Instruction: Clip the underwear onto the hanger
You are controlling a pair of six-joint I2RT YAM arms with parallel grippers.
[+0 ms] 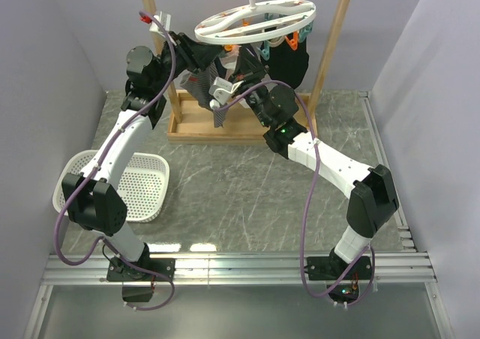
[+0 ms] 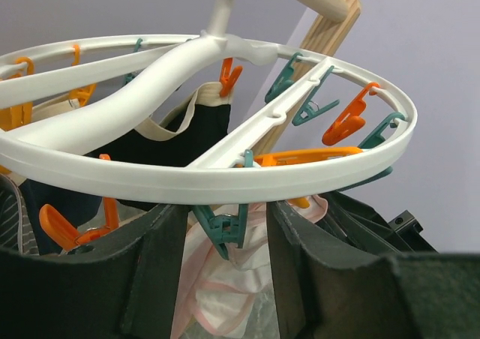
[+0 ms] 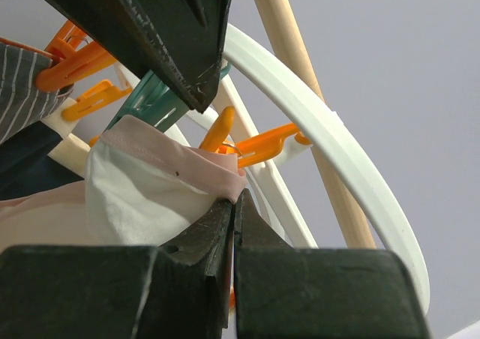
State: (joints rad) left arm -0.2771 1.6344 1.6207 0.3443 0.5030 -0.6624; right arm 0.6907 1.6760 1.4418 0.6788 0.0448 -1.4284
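Note:
The white oval hanger [image 1: 255,20] hangs from the wooden rack, and its ring fills the left wrist view [image 2: 150,178]. My left gripper [image 2: 225,211] is open just under the ring, one finger on each side of a teal clip [image 2: 223,228]. The clip's tip touches the pale pink underwear [image 2: 217,286] hanging below it. My right gripper [image 3: 233,198] is shut on the underwear's pink trim [image 3: 180,159] and holds it up against that teal clip [image 3: 146,103]. In the top view both grippers, left [image 1: 201,54] and right [image 1: 238,73], are under the ring's near side.
A wooden frame rack [image 1: 330,54] stands on a wooden base [image 1: 225,129] at the back. A grey striped cloth [image 1: 206,91] and dark garments [image 1: 289,65] hang from other clips. A white perforated basket [image 1: 139,185] sits at the left by the left arm.

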